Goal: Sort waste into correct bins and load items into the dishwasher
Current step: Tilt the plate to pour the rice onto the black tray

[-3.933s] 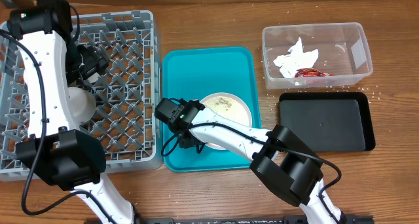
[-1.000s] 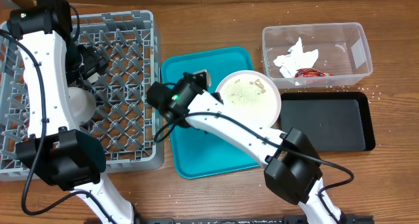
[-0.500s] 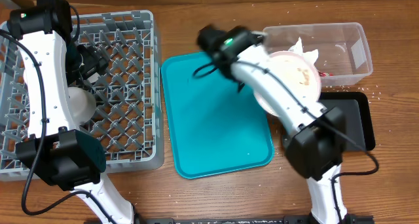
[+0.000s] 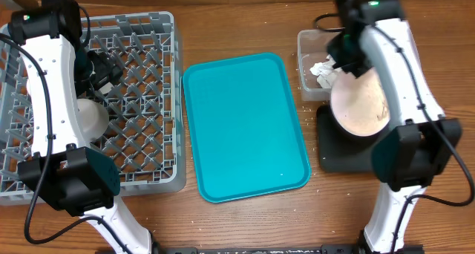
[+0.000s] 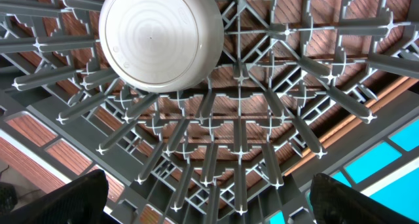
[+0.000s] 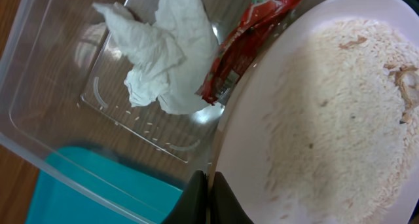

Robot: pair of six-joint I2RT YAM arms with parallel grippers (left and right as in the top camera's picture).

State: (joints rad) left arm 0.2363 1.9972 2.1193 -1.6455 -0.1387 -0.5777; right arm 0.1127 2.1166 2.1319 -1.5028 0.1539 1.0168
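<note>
Right now the right gripper [image 6: 208, 194] is pinched tight on the rim of a round white plate [image 6: 327, 119], its thin dark fingers meeting at the smooth edge. The plate sits on a slant, its face filmed with pale, clumped rice grains [image 6: 340, 139]. Just beside its rim stands the clear plastic tub [image 4: 306, 61], glossy and round-cornered, holding a crumpled white napkin [image 6: 167, 60] and a shiny red wrapper [image 6: 242, 47]. From overhead the plate overlaps the shallow matte black tray [image 4: 334, 154]. A smooth teal tray [image 4: 245, 124] lies mid-table on the wood-grain table [image 4: 245, 16]. Far left, the left gripper [image 5: 209, 198] hangs with jaws spread wide, holding nothing, above the grey lattice rack [image 4: 148, 98], where a round white bowl [image 5: 160, 37] lies bottom up among the pegs.
</note>
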